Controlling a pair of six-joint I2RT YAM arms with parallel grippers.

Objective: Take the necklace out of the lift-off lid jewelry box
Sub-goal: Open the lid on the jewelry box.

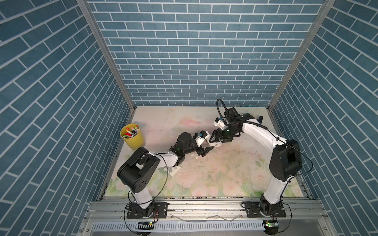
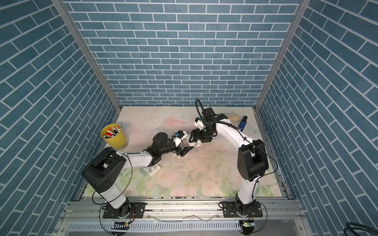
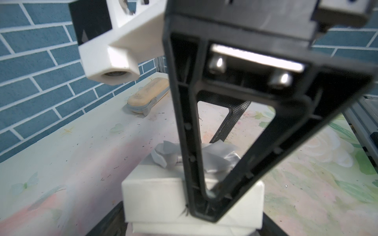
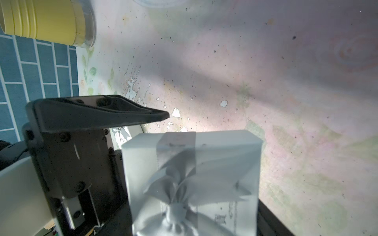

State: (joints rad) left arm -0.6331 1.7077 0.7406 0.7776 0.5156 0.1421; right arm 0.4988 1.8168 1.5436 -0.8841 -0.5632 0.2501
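The white jewelry box [image 3: 157,196] is held up above mid-table, also seen in a top view [image 1: 216,144]. Its lid carries a grey ribbon bow [image 4: 180,183], and the base [image 3: 184,227] shows as a strip below the lid. My right gripper [image 1: 213,141] comes down from above, shut on the lid. One of its fingers [image 3: 204,155] lies against the near side, the other against the far side. My left gripper [image 1: 206,148] is open and raised, with its dark fingers [image 3: 106,220] on either side of the box's lower part. The necklace is hidden.
A yellow cup of markers [image 1: 133,137] stands at the left edge. A tan zip case [image 2: 233,117] and a blue object [image 2: 242,123] lie at the back right. A small white box with a bow print [image 2: 152,170] sits under the left arm. Paint flecks dot the floral mat.
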